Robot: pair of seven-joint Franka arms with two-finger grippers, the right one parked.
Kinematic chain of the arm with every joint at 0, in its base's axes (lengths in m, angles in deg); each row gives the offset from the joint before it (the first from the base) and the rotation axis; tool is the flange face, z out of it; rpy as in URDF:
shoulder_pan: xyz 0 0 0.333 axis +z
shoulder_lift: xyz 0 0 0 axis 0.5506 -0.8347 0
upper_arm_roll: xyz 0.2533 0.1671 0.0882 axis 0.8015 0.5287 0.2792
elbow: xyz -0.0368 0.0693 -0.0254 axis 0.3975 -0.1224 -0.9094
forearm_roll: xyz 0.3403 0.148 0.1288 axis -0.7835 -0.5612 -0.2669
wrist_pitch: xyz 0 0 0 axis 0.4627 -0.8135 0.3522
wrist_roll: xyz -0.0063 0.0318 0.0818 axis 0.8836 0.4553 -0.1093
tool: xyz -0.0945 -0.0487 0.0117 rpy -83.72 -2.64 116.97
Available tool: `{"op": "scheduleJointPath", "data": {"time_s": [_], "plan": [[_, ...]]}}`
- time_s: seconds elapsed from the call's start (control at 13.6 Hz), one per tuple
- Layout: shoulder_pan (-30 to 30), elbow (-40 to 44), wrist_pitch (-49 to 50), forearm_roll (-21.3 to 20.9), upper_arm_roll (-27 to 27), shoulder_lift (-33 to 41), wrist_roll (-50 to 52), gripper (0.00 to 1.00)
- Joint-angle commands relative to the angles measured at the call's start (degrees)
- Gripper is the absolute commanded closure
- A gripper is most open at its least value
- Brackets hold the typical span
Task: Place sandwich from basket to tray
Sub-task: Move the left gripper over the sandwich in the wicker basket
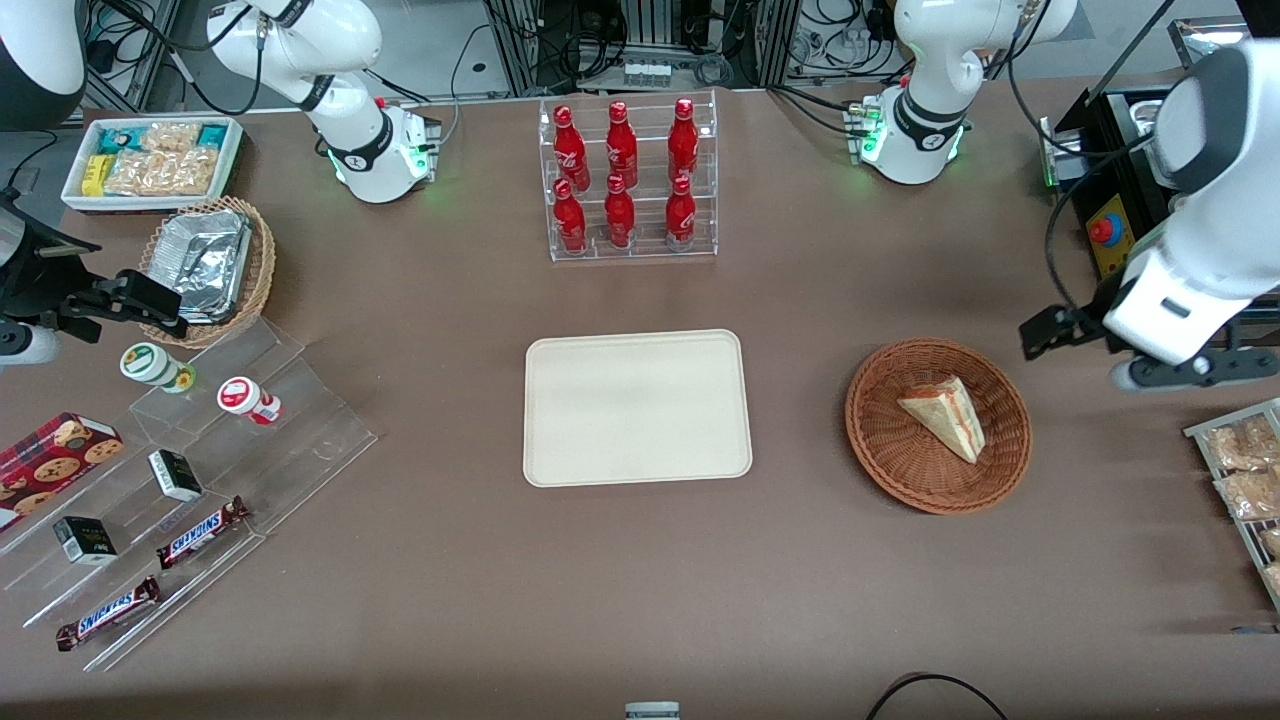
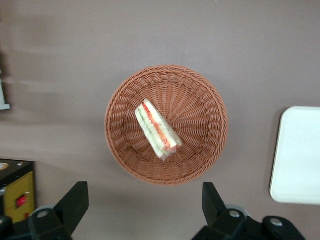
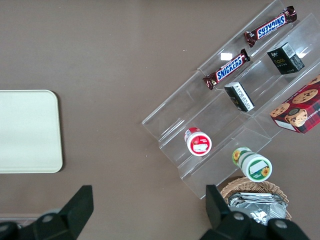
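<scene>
The sandwich (image 1: 945, 415), a wrapped pale wedge with red and green layers, lies in the round reddish-brown wicker basket (image 1: 900, 455). The cream tray (image 1: 637, 408) lies bare on the table beside the basket, toward the parked arm's end. The left arm's gripper (image 1: 1045, 332) hovers high above the table, beside the basket toward the working arm's end. It is open and empty. In the left wrist view the sandwich (image 2: 157, 130) lies in the middle of the basket (image 2: 200, 95), a corner of the tray (image 2: 300, 155) shows, and the gripper (image 2: 142, 205) has its jaws spread wide over bare table.
A clear rack of red bottles (image 1: 630, 180) stands farther from the camera than the tray. A black box with a red button (image 1: 1105, 232) and a rack of snack bags (image 1: 1245, 470) sit at the working arm's end. A clear stepped stand (image 1: 200, 480), a tan foil basket (image 1: 215, 265) and a white bin (image 1: 150, 160) sit at the parked arm's end.
</scene>
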Motion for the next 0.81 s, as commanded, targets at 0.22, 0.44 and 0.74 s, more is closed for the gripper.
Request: {"op": "scheduleJointPath", "data": {"time_s": [0.22, 0.44, 0.74], "plan": [[-0.01, -13.16, -16.67, -0.68, -1.86, 0.93, 17.02, 0.00], [-0.01, -17.91, -22.56, -0.51, -2.21, 0.67, 26.52, 0.00], [0.08, -24.24, -29.41, -0.51, -2.12, -0.38, 32.33, 0.00]]}}
